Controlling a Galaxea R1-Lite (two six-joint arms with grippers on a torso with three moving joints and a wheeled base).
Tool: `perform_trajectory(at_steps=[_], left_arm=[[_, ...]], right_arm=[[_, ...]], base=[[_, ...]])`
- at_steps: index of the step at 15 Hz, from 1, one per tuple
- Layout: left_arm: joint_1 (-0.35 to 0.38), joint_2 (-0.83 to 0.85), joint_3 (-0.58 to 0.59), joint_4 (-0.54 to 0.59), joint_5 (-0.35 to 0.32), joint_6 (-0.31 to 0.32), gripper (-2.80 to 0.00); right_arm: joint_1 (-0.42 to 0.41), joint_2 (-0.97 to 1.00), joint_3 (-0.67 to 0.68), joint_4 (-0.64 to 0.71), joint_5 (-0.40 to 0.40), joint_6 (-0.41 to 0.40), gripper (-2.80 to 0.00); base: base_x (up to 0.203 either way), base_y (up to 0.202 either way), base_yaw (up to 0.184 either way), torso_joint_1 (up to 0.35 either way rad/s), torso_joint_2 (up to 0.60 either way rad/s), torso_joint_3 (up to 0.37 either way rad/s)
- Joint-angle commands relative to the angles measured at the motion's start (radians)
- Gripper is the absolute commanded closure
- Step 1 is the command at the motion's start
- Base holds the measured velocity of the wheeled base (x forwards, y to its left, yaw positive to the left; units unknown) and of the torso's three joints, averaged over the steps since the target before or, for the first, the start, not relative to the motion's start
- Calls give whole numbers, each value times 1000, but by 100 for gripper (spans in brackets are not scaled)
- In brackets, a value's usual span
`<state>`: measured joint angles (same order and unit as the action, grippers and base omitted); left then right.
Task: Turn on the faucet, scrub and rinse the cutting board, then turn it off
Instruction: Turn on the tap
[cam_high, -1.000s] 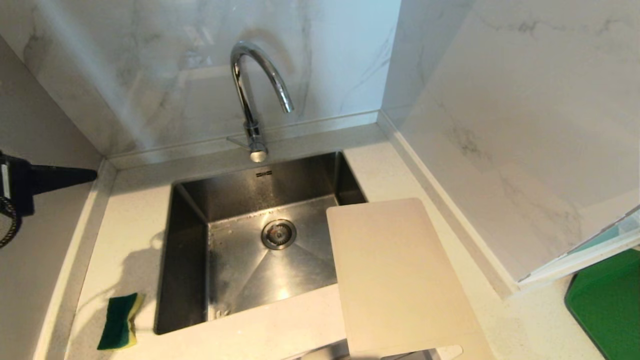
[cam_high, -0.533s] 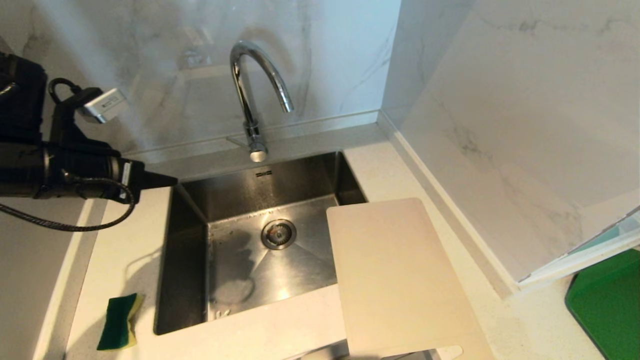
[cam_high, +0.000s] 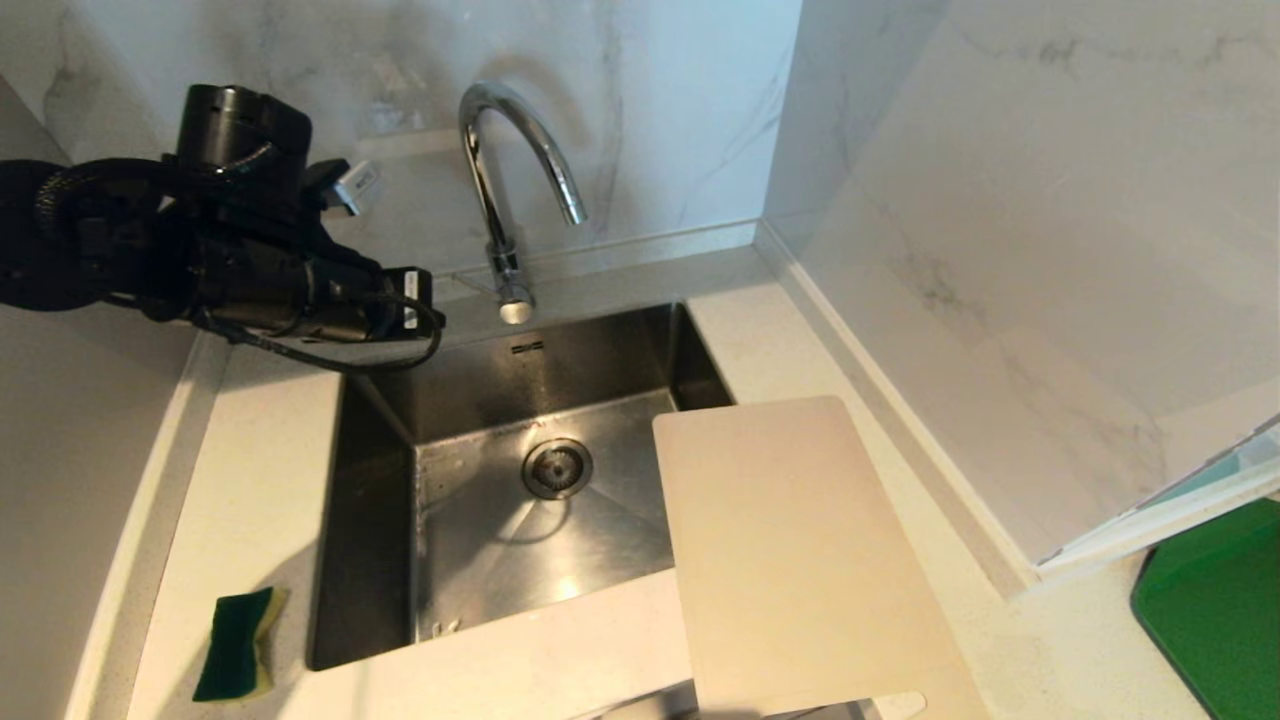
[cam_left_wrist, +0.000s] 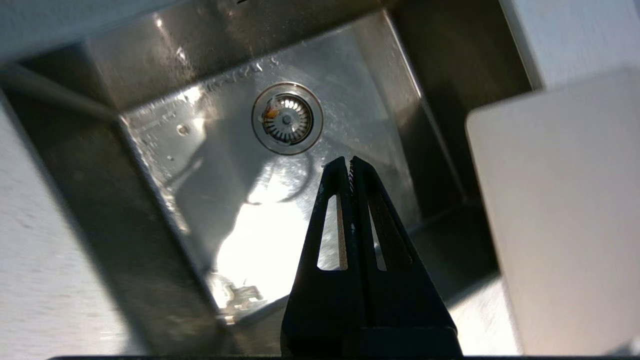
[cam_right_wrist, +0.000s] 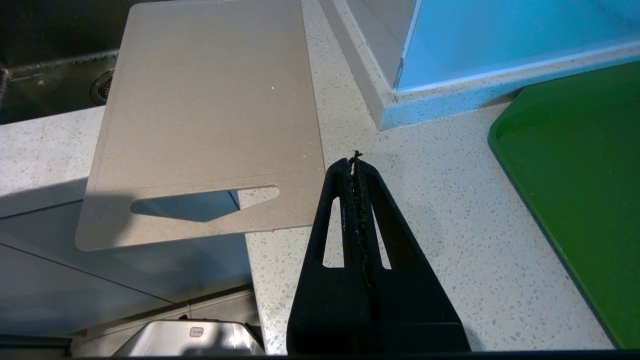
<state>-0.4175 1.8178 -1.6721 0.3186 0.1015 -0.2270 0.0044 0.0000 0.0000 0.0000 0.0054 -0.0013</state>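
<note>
Reaching for the faucet (cam_high: 505, 190)
Our left claw (cam_left_wrist: 348, 161), pinched closed and empty, hangs over the sink's (cam_high: 385, 420) far-left corner, beside the faucet's lever, we judge; the cutting board (cam_high: 790, 550) waits right, overhanging the desk (cam_high: 255, 480) edge.

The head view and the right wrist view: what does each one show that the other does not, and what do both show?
Only the head view shows the faucet, the sponge and the left gripper. Only the right wrist view shows the shut right gripper. Both show the cutting board, the green mat and part of the sink.
</note>
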Motion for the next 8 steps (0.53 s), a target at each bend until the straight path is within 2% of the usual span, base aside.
perform_trajectory(at_steps=[1,3,5,8], left_arm=[[-12,112,-101,8,50,-138,0],[-15,150,-171,4,60,-290,0],[-14,182,-206,-33,55,-415,0],[-25,236,-235,-104,63,-546,0]], right_arm=[[0,0,2,0,1,0,0],[0,0,2,0,1,0,0],[0,0,2,0,1,0,0],[0,0,2,0,1,0,0]], base=[[0,0,0,0,0,0],[0,0,0,0,0,0],[0,0,0,0,0,0],[0,0,0,0,0,0]])
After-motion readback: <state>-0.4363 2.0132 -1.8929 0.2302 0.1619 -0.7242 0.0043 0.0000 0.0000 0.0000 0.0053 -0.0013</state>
